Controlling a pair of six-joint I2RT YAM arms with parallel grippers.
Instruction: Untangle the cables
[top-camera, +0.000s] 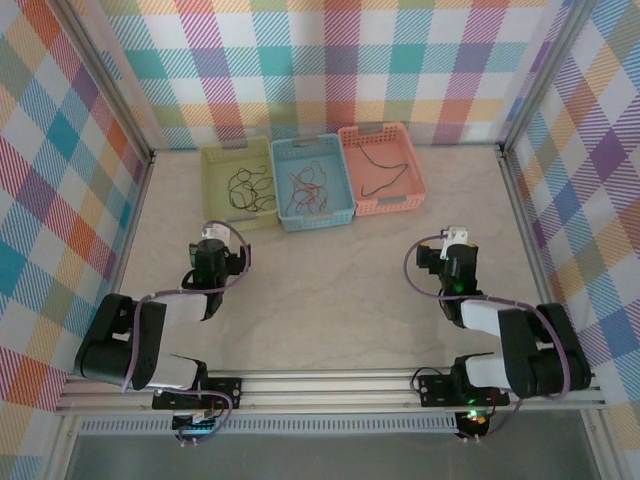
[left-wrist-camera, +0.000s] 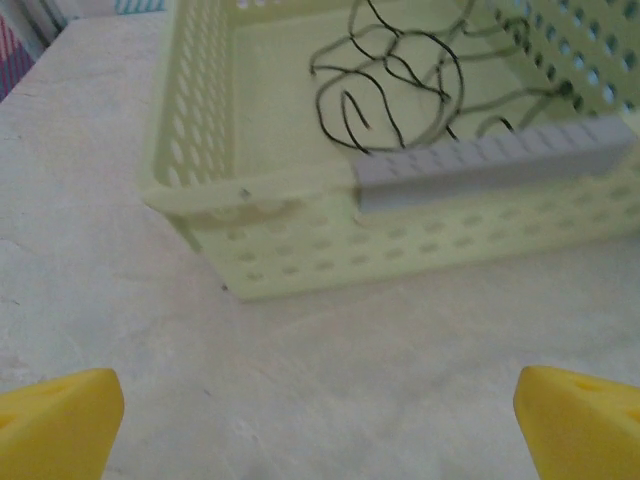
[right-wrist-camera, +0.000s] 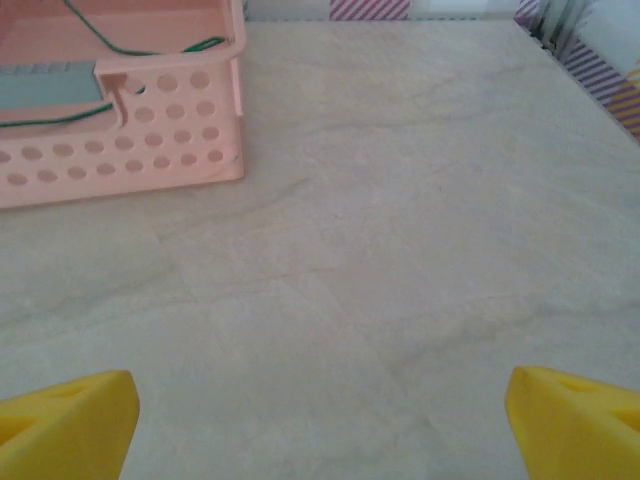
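Plaid-printed walls (top-camera: 350, 60) are seen enclosing a pale, marble-patterned desk (top-camera: 330, 300) on three sides. Two arms are mounted at its near edge, the left arm (top-camera: 135, 345) and the right arm (top-camera: 520, 355), both folded low and pointed toward the far side.

Three perforated plastic baskets are lined up side by side at the far end of the desk: a green basket (top-camera: 215, 210) on the left, a blue basket (top-camera: 318, 220) in the middle and a pink basket (top-camera: 388, 204) on the right.

The left jaws are held wide open above bare desk just short of the green basket, gripping nothing, the yellow fingertips (left-wrist-camera: 60, 425) set far apart. The right jaws are likewise spread wide and empty, their fingertips (right-wrist-camera: 65, 420) shown at either lower corner of the wrist view, with the pink basket ahead and to the left.

The cables are found inside the baskets. Black cables (top-camera: 248, 188) are looped loosely in the green one, red and orange cables (top-camera: 308, 188) are massed in a tangle in the blue one, and a single thin green cable (right-wrist-camera: 150, 50) is laid in the pink one. A grey strip (left-wrist-camera: 490, 160) is fixed along the green basket's near rim.
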